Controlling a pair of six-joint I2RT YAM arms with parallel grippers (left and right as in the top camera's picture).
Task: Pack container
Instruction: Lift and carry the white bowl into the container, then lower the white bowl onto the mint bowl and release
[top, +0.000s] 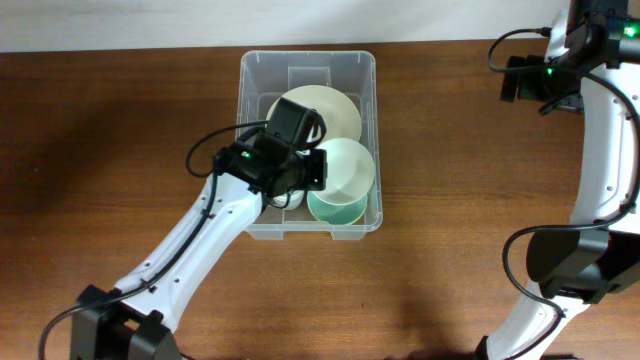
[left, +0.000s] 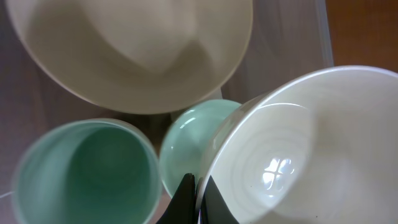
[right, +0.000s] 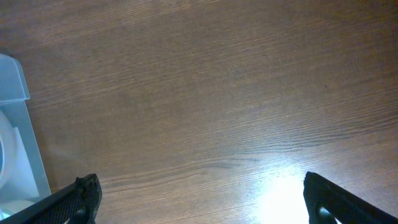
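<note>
The clear plastic container (top: 308, 60) stands at the table's middle. It holds a large cream bowl (top: 322, 108), a mint-green bowl (top: 335, 211) with a white bowl held over it, and a mint-green cup (left: 81, 174). My left gripper (left: 199, 199) is above the container (left: 292, 43), shut on the near rim of the white bowl (left: 298, 155). From overhead the left gripper (top: 300, 170) covers the cup. My right gripper (right: 199, 193) is open and empty over bare wood, to the right of the container's corner (right: 15, 81).
The brown wooden table (top: 120, 120) stretches on both sides of the container. The right arm (top: 610, 130) stands at the far right edge. A pale wall strip runs along the back.
</note>
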